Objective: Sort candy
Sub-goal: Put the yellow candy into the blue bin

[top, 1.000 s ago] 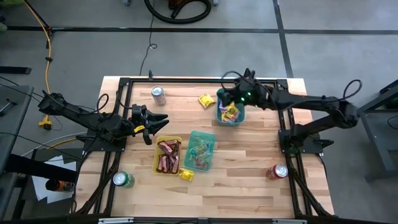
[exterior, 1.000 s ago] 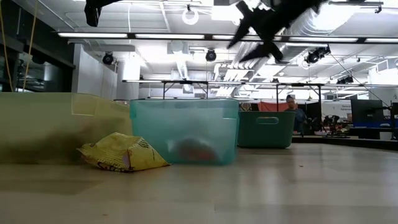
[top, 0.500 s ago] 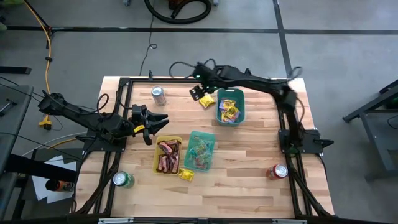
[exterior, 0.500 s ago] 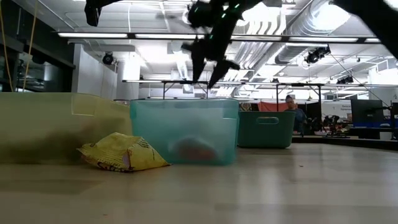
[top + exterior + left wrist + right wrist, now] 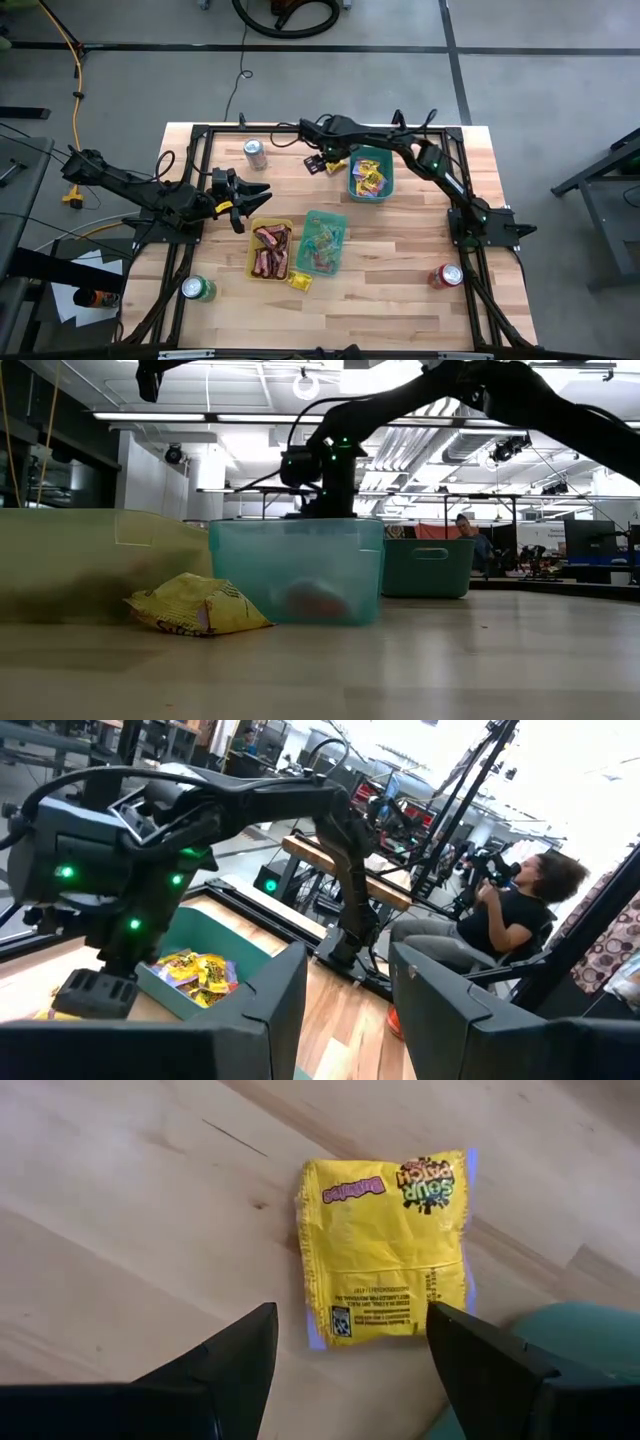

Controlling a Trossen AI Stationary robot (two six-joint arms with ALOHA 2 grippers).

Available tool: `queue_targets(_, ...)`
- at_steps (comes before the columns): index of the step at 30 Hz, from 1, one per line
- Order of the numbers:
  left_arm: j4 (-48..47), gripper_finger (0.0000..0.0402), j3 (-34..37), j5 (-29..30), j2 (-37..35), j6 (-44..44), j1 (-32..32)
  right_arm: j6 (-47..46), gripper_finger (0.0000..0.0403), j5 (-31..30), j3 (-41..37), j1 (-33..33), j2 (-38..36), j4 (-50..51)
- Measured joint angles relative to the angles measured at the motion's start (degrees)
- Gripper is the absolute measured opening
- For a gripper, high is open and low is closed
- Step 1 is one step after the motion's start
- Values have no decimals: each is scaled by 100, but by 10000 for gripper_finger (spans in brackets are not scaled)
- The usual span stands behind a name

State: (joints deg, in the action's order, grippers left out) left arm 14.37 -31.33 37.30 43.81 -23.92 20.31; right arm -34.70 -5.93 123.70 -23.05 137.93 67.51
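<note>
A bright yellow candy packet [image 5: 385, 1260] lies flat on the wooden table, just left of the dark teal tray [image 5: 385, 185] that holds more yellow packets [image 5: 368, 178]. My right gripper [image 5: 350, 1320] hangs over it, pointing down and open, one finger on each side and clear of it. My left gripper [image 5: 248, 200] stands open and level at the table's left, holding nothing. Red-brown bars [image 5: 270, 250] fill the yellow tray [image 5: 252, 262]. Small pale pieces [image 5: 322, 245] lie in the light teal tray [image 5: 337, 218]. Another yellow packet [image 5: 299, 281] lies in front of these trays.
Drink cans stand at the far left [image 5: 254, 152], near left [image 5: 197, 290] and near right [image 5: 445, 276]. A black frame [image 5: 200, 135] runs along the table's edges. A person [image 5: 520, 910] sits beyond the table's right side.
My right gripper has swung from above the dark teal tray toward the table's left edge and come down, tipping until it points straight down over the yellow packet. The packet has kept its place.
</note>
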Motion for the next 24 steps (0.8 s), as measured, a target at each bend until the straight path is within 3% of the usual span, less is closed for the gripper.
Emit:
queue_targets(19, -31, 131, 0, -1, -1, -1, -1, -506, 250, 129, -85, -81, 390, -149)
queue_targets(24, -48, 131, 0, -2, 0, 2, 0, -395, 201, 173, -76, -30, 415, -131)
